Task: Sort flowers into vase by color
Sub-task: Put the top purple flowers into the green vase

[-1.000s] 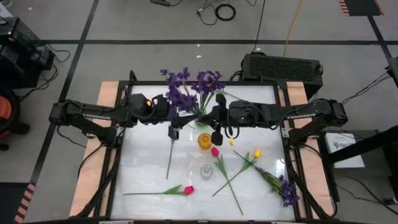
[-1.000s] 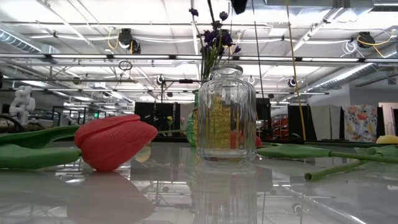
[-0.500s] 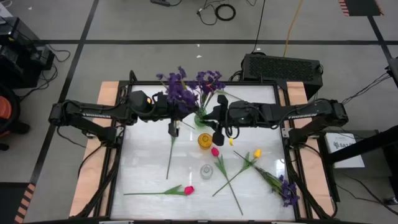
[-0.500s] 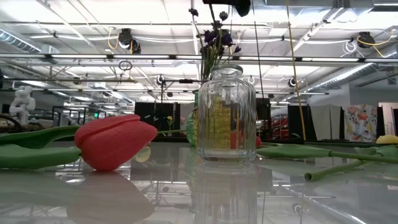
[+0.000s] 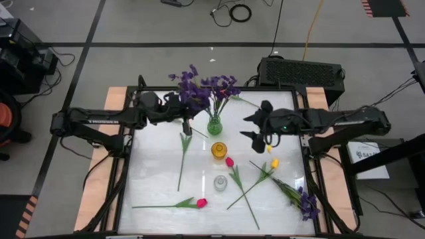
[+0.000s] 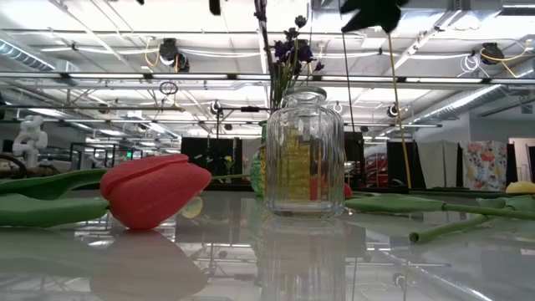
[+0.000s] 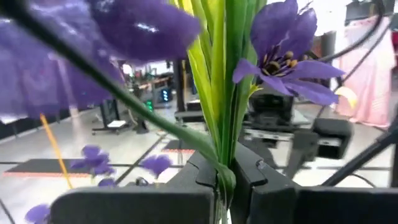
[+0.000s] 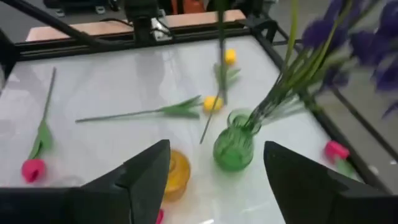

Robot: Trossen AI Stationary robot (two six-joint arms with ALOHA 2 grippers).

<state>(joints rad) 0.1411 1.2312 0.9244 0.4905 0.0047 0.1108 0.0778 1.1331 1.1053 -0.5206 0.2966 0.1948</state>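
Note:
My left gripper (image 5: 186,123) is shut on a purple flower (image 5: 189,95), whose green stem (image 5: 181,162) hangs down below the gripper. I cannot tell whether the stem's end touches the table. To its right, the green vase (image 5: 214,125) holds a purple sprig (image 5: 222,85) by its stem. My right gripper (image 5: 254,130) stands open right of that vase with nothing between its fingers. The yellow vase (image 5: 219,150) and the clear vase (image 5: 220,182) stand nearer. A pink tulip (image 5: 230,161), a yellow tulip (image 5: 274,163) and another pink tulip (image 5: 201,202) lie on the table. My left gripper pinches the purple flower's green stem (image 7: 222,167) between its two fingers (image 7: 250,179), below the blooms. The fingers come roughly level from the table's left and lie across the stem. The bloom end stands up beyond the fingers, and the long stem hangs down below them.
A purple sprig (image 5: 302,201) lies at the near right corner. In the low view the clear vase (image 6: 303,155) and a pink-red tulip head (image 6: 155,194) stand close in front. A black box (image 5: 302,72) sits beyond the far edge.
My right gripper has opened and drawn back from the green vase toward the table's right edge, leaving the purple sprig standing in the vase. My left gripper has gone a little toward the far edge with the purple flower's bloom end. The stem has moved along.

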